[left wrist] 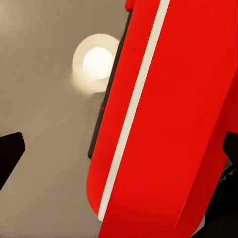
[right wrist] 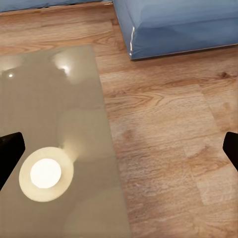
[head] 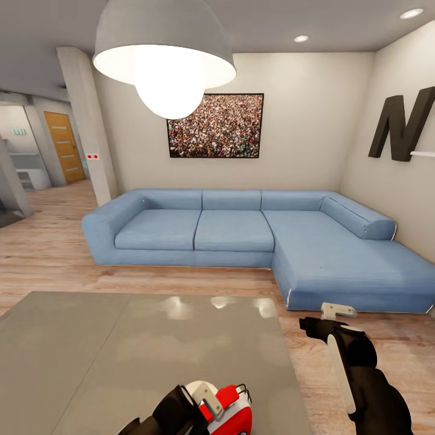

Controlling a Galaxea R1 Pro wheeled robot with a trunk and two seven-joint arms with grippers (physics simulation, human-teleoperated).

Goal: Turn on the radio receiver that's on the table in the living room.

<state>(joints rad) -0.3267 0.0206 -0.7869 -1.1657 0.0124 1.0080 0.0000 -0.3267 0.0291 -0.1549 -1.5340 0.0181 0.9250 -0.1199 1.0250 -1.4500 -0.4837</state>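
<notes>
Radio [head: 232,408] sits on table's [head: 90,338] near edge, at 6 o'clock in head view, under my left gripper [head: 208,403]. Its fingers are spread, straddling the radio [left wrist: 163,129]. Right gripper [head: 329,320] spread, idle, farther off over floor [right wrist: 168,124].

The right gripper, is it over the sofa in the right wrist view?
No, the right gripper hangs over the table edge and wood floor; the sofa lies further off.

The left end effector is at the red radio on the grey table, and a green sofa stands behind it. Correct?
Not quite: the sofa is blue, as the head view shows. The left end effector is at the red radio on the grey table.
</notes>
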